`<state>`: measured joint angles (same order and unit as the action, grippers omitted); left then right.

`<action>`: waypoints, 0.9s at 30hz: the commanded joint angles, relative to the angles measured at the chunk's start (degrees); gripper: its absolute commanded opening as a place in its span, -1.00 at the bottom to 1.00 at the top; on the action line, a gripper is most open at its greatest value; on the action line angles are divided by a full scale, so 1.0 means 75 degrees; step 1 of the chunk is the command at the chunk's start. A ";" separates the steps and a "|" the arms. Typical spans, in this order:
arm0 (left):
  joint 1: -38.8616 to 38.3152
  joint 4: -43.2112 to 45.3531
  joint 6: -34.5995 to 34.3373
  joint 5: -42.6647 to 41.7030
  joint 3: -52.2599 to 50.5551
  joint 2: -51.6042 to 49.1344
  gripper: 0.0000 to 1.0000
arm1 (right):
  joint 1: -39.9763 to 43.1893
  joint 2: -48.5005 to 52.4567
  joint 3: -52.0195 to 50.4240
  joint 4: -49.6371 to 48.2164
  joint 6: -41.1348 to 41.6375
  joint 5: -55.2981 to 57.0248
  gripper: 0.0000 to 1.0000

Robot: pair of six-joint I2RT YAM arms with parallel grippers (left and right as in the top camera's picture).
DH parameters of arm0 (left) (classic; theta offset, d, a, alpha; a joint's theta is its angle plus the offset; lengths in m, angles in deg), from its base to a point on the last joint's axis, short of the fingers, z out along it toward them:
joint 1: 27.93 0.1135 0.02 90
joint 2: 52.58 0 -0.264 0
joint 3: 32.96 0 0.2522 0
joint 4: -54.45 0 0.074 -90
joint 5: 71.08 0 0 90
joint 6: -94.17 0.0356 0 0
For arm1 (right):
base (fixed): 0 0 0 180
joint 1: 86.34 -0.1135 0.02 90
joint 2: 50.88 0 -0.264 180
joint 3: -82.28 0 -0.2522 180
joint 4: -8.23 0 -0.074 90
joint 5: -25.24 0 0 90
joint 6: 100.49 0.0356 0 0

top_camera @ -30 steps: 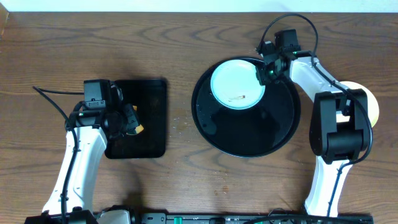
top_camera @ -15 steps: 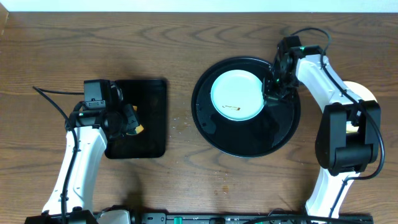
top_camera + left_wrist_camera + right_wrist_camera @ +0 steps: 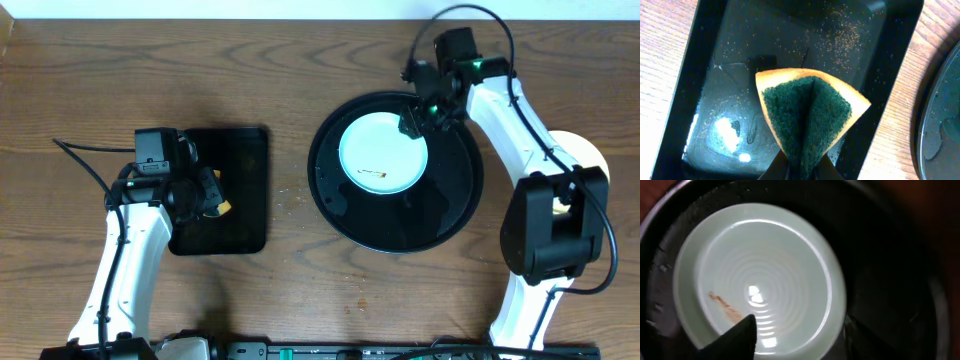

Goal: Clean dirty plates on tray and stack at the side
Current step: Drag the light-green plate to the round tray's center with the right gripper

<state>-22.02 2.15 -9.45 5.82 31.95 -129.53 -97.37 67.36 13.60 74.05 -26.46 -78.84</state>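
Observation:
A pale blue-white plate (image 3: 383, 152) with a small brown smear lies in the large round black tray (image 3: 400, 225), in its far half. In the right wrist view the plate (image 3: 765, 265) sits left of centre, with the smear at lower left. My right gripper (image 3: 420, 116) hovers over the plate's far right rim, and its fingers (image 3: 795, 340) are spread open and empty. My left gripper (image 3: 802, 171) is shut on a folded green and yellow sponge (image 3: 807, 115), held over the rectangular black tray (image 3: 235, 150). A pale yellow plate (image 3: 597, 160) lies at the right, mostly hidden by my right arm.
The rectangular tray (image 3: 730, 60) is wet, with specks and a white patch of glare. The round tray's rim shows at the right edge of the left wrist view (image 3: 940, 115). Brown wooden table (image 3: 290, 80) lies all around. A cable runs left of my left arm.
The plate slid from the tray's far edge toward its middle and now lies still. My right gripper went down, then back up to the plate's far right rim. The left arm stayed put.

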 commanded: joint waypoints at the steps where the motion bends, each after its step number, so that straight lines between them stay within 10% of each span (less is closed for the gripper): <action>1: 0.0038 0.0006 0.0064 0.0099 -0.0020 -0.0026 -0.85 | -0.0041 0.0009 0.0012 -0.0350 -0.2218 0.0189 0.09; 27: 0.0038 0.0006 0.0067 0.0099 -0.0020 -0.0026 -0.84 | -0.0227 0.1562 0.0015 -0.1888 -0.2130 -0.0373 -0.66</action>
<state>-22.02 2.15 -9.45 5.82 31.95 -129.53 -98.73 78.13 13.58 59.64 -43.44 -81.84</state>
